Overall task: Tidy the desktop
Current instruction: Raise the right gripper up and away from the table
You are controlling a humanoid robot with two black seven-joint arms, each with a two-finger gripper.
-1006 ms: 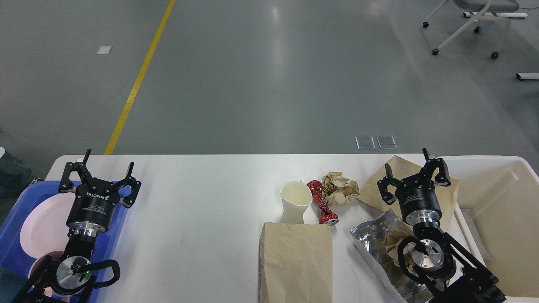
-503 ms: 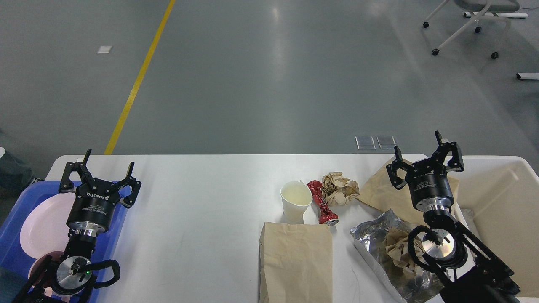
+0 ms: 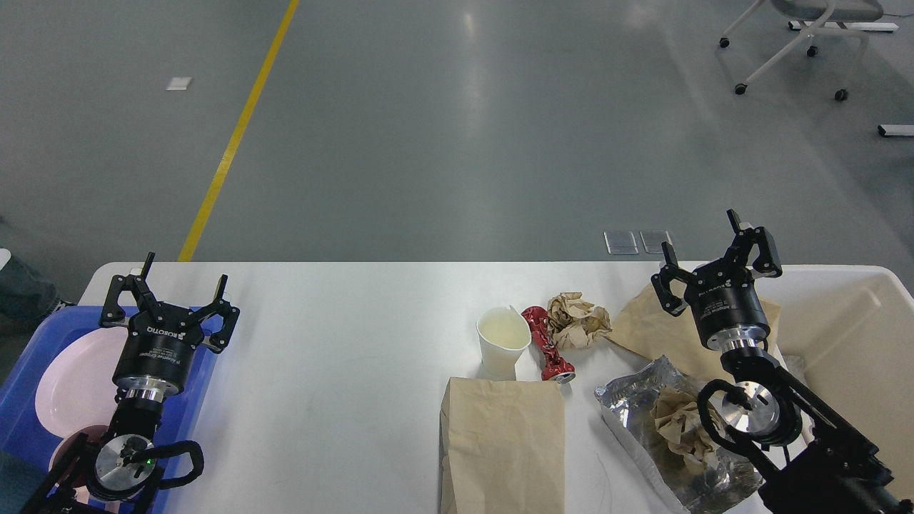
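So the desktop (image 3: 343,343) is this big white table filling the lower half of the view, and most of the clutter sits on its right half. There's a white paper cup (image 3: 502,343) standing upright near the middle, with a crushed red can (image 3: 546,344) lying just beside it on the right, and a crumpled brown paper ball (image 3: 577,320) touching or nearly touching the can's far end. In front of the cup a flat brown paper bag (image 3: 502,446) runs off the bottom edge. Further right a silver foil bag (image 3: 660,428) lies open with wrinkled brown paper stuffed in it, and behind that there's another flat brown paper sheet (image 3: 653,328) partly covered by the right arm. A cream plastic bin (image 3: 850,343) sits at the table's right end, and a blue tray (image 3: 200,371) with a pink plate (image 3: 75,378) in it sits at the left end. The right gripper (image 3: 707,250) is raised over the far edge of that brown sheet, close to the bin's rim, fingers spread apart and holding nothing, pointing up and away from the camera. The left gripper (image 3: 166,289) hangs over the tray's right side, fingers also spread wide and empty, arm coming up from the bottom-left corner. Beyond the table it's just grey floor with a yellow line (image 3: 235,135) and an office chair (image 3: 800,36) top right.
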